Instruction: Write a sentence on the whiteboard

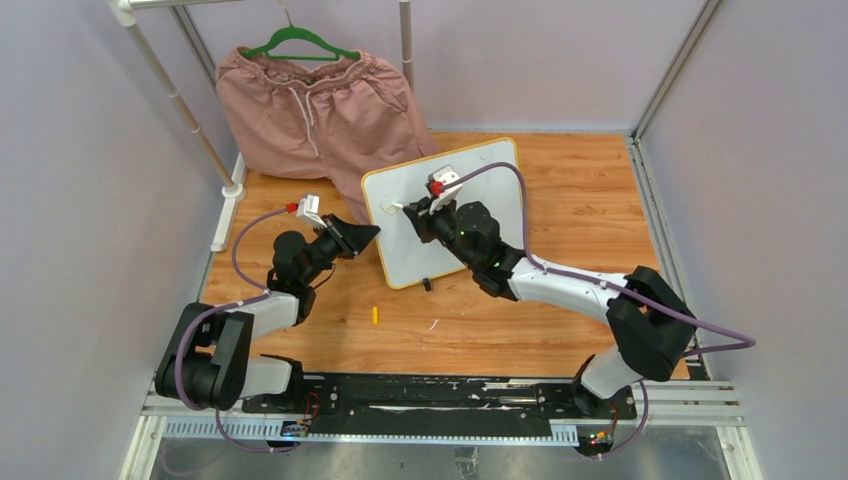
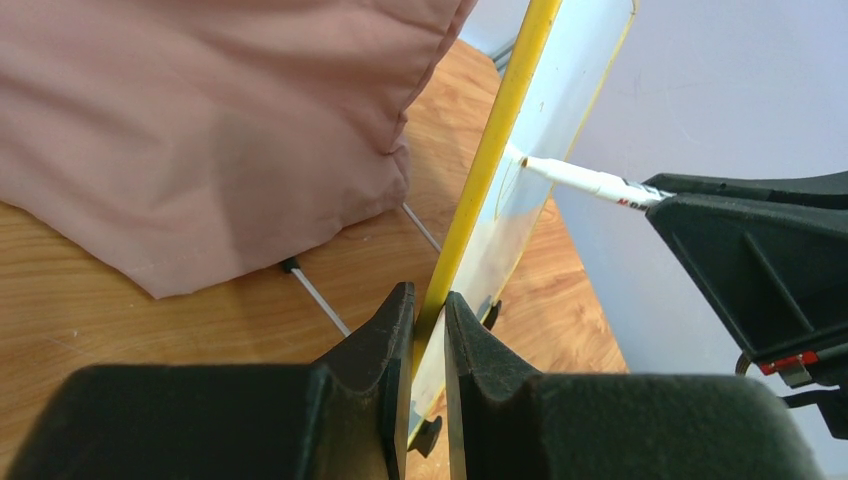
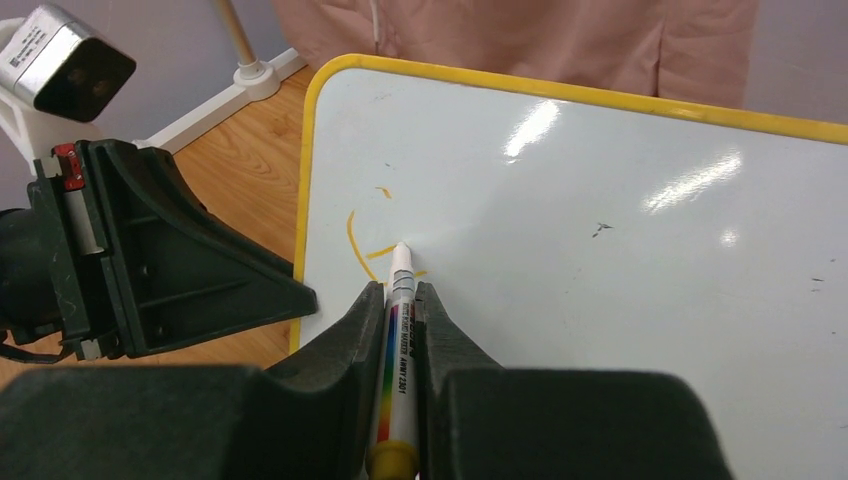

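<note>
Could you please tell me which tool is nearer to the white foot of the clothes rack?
Left. The left tool clamps the left edge of the whiteboard, on the side toward the rack foot. The right tool holds a marker on the board face, farther away.

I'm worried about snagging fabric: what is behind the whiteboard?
Pink shorts hang right behind the whiteboard, their hem lying on the table. Thin wire rods show beneath. The board's back face cannot be seen.
</note>
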You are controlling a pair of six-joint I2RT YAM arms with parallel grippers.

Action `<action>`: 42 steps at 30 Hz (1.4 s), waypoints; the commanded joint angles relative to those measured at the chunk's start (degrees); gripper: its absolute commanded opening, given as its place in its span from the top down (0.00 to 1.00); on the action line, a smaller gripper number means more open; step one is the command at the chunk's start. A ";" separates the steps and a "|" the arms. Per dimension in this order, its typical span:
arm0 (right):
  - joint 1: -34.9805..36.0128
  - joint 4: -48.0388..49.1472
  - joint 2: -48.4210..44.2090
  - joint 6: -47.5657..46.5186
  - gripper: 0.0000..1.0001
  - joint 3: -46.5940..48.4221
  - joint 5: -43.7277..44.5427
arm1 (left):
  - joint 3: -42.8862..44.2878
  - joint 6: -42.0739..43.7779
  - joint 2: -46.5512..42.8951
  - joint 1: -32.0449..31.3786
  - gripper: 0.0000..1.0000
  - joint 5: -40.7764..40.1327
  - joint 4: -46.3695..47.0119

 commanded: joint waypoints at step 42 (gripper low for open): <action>-2.94 -2.82 -5.30 -0.09 1.00 -0.69 2.25 | -0.56 0.74 -1.55 0.13 1.00 0.72 1.05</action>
